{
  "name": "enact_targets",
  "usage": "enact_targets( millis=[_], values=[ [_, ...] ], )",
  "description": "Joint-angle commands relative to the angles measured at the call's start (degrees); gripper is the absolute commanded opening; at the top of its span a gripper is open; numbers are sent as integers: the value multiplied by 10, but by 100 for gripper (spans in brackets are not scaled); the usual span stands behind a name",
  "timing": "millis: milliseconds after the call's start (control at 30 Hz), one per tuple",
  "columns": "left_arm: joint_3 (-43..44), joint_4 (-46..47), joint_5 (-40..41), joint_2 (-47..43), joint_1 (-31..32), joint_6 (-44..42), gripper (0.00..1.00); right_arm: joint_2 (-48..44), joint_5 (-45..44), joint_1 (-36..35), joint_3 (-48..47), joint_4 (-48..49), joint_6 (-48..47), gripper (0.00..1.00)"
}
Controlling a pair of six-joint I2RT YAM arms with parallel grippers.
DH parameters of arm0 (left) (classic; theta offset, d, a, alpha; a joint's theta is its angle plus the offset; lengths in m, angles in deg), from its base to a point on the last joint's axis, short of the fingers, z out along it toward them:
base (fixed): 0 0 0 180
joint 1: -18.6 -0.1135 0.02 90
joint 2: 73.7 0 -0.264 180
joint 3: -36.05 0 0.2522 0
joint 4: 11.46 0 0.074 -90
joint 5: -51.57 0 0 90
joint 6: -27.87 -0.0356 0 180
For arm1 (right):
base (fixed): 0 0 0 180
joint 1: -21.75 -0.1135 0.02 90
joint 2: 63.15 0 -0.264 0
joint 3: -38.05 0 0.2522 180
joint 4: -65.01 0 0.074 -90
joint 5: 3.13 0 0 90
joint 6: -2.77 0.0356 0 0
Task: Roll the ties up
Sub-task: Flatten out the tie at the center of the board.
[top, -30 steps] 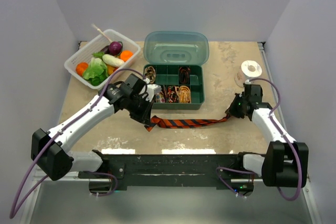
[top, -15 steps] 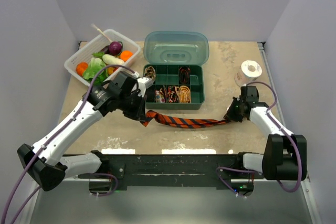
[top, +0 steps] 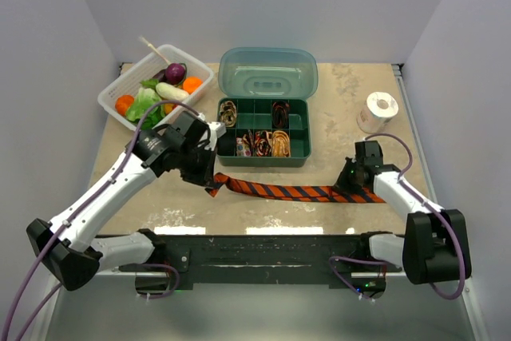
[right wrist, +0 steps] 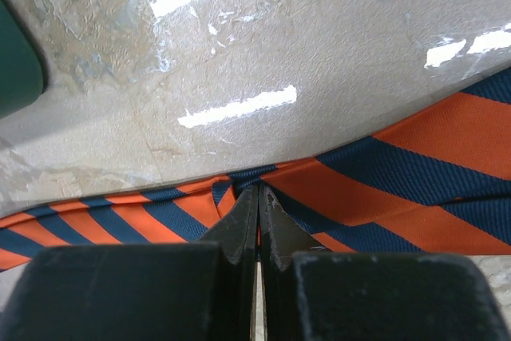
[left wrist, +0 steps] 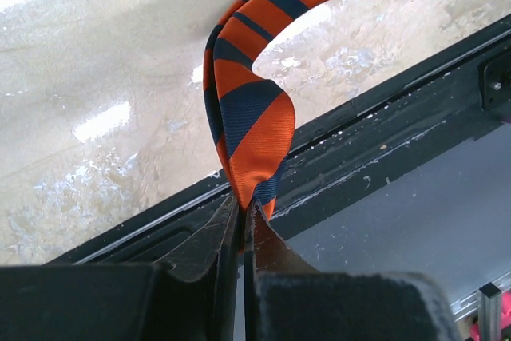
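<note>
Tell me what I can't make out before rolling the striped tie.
- Top view: both wrists hide where the left gripper and right gripper pinch the striped tie; only wrist views show it.
- Left wrist view: tie runs off the top edge.
- Right wrist view: tie cut off at both sides.
- Top view: coiled ties in the green box too small to count.

Bright, even light from overhead, with soft, short shadows. Strip-shaped white glare on the glossy counter [right wrist: 239,105] in both wrist views and along its near edge overhead. Tie [left wrist: 251,129] weave sharp; nearest foreground dark and soft.
</note>
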Motion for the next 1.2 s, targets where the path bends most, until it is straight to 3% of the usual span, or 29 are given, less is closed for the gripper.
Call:
enact_targets(
  millis=[0, 367, 567, 767, 967, 1167],
  values=[
    [-26, 2, 9, 17, 0, 8, 0, -9, -28, -3, -27, 3, -1, 0],
    [-54, -20, 34, 45, -25, -15, 0, 19, -71, -15, -92, -19, -40, 0],
    [-54, -20, 63, 99, -34, -24, 0, 117, -105, -125, -193, -64, -74, 0],
    [-25, -24, 114, 168, -42, -31, 0, 191, -100, -297, -253, -63, -89, 0],
    [-9, -16, 142, 234, -48, -41, 0, 249, -86, -355, -270, -40, -83, 0],
    [-1, -17, 165, 266, -59, -42, 0, 267, -90, -365, -256, -46, -87, 0]
  ],
)
